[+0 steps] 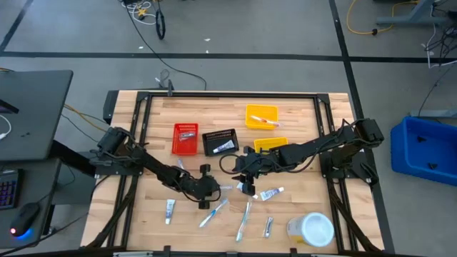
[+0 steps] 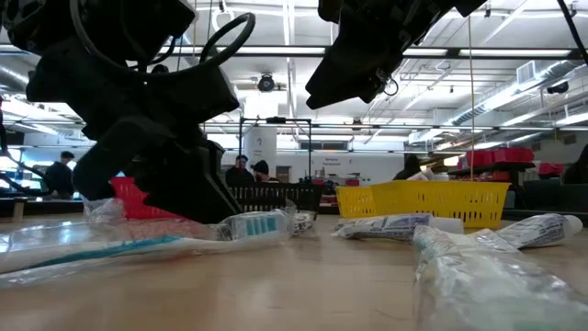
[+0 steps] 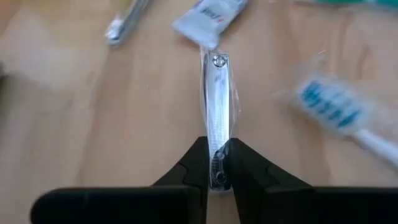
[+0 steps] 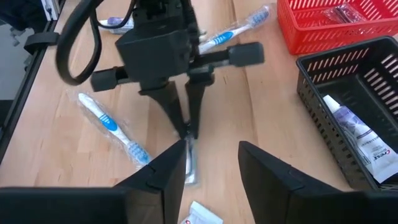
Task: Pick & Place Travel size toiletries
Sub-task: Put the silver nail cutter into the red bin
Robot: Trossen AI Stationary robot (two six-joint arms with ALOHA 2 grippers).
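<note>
A slim silvery nail clipper in a clear wrapper [image 3: 216, 118] lies on the wooden table [image 1: 143, 214], and the left gripper [image 3: 216, 167] has its two dark fingers [image 3: 198, 163] pinched closed on one end of it; the right wrist view shows the same pinch from the other side, the left gripper [image 4: 185, 127] pointing down with the clipper [image 4: 189, 163] stretching out from its fingertips along the wood. In the high view this left gripper [image 1: 208, 191] sits near the middle of the table's near half. Close around the clipper lie a small white tube [image 3: 208, 15] just past its far end and a white toothbrush with blue bristles [image 3: 342, 115] off to one side. The right gripper [image 4: 211, 163] hovers just beside the left one with its fingers spread apart, empty; from above it [image 1: 248, 184] is near the table's centre. More toiletries are scattered along the near edge: a white tube [image 1: 170, 209], blue-and-white toothbrushes [image 1: 213, 213], a tube [image 1: 272, 193] and a thin stick [image 1: 268, 226]. Farther back stand a red bin [image 1: 186, 138], a black bin [image 1: 220, 141] holding a white tube [image 4: 364, 137], and two yellow bins [image 1: 261, 117]. A big jar with a white lid [image 1: 312, 229] stands at the near right corner.
</note>
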